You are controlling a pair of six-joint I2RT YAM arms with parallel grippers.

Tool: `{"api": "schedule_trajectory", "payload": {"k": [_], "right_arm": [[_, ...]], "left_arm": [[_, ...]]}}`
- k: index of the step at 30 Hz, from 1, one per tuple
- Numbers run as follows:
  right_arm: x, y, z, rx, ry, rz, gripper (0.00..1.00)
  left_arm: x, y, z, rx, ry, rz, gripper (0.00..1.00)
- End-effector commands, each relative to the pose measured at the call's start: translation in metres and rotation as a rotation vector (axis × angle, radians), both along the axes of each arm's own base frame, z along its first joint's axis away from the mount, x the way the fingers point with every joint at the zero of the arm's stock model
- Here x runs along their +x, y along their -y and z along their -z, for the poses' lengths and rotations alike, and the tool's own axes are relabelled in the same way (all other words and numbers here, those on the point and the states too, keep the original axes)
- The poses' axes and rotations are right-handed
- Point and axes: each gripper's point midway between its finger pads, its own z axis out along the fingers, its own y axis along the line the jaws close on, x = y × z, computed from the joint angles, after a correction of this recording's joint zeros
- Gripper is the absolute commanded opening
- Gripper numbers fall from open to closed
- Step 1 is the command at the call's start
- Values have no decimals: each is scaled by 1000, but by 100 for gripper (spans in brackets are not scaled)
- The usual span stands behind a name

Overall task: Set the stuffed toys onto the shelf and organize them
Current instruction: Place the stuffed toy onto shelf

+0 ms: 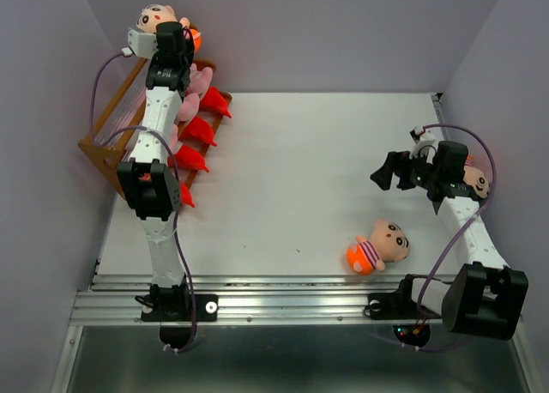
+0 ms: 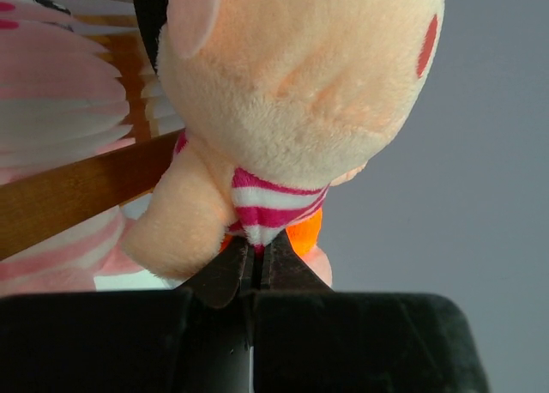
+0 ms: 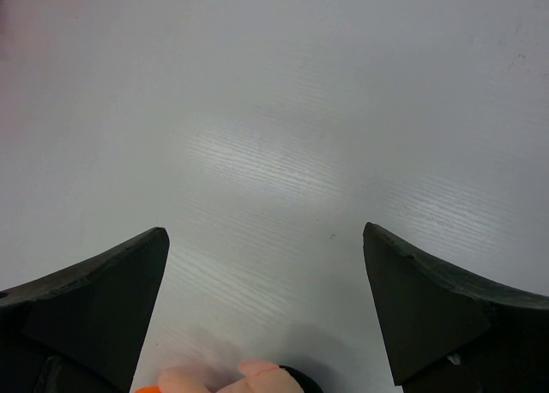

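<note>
Pinching the pink-and-white striped shirt just above the orange bottom, the left gripper (image 2: 254,254) has its fingers pressed together on a tan-headed plush boy doll (image 2: 300,75). This grip on loose fabric leaves the big head free to lead the way. The doll hangs at the far, top end of the brown wooden stepped shelf with thin pale slats (image 1: 110,131), beside a wooden bar in the wrist view. Whether it touches the rack I cannot tell.

Judging by the rows, that upper tier is meant for the boy dolls. The red plush toothy monsters (image 1: 199,132) line the lowest step facing the table, and the pink striped plush pigs (image 1: 200,80) sit on the one above, so like goes with like.

The right gripper (image 1: 388,172) hovers over the white table (image 1: 300,153) with its fingers wide apart and nothing between them. It is probably poised for the second boy doll (image 1: 380,245), which lies on its side near the front edge. A third boy doll (image 1: 477,182) peeks out from under the right arm by the right wall.
</note>
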Motion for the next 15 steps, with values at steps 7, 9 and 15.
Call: {"api": "schedule_trajectory", "payload": {"k": [7, 9, 15], "right_arm": [[6, 6, -10, -22, 68, 7, 100], [5, 6, -10, -22, 68, 7, 100], [6, 6, -10, -22, 67, 7, 100]], "left_arm": [[-1, -10, -18, -63, 50, 24, 7], [0, -9, -16, -75, 46, 35, 9], [2, -8, -11, -87, 38, 53, 18]]}}
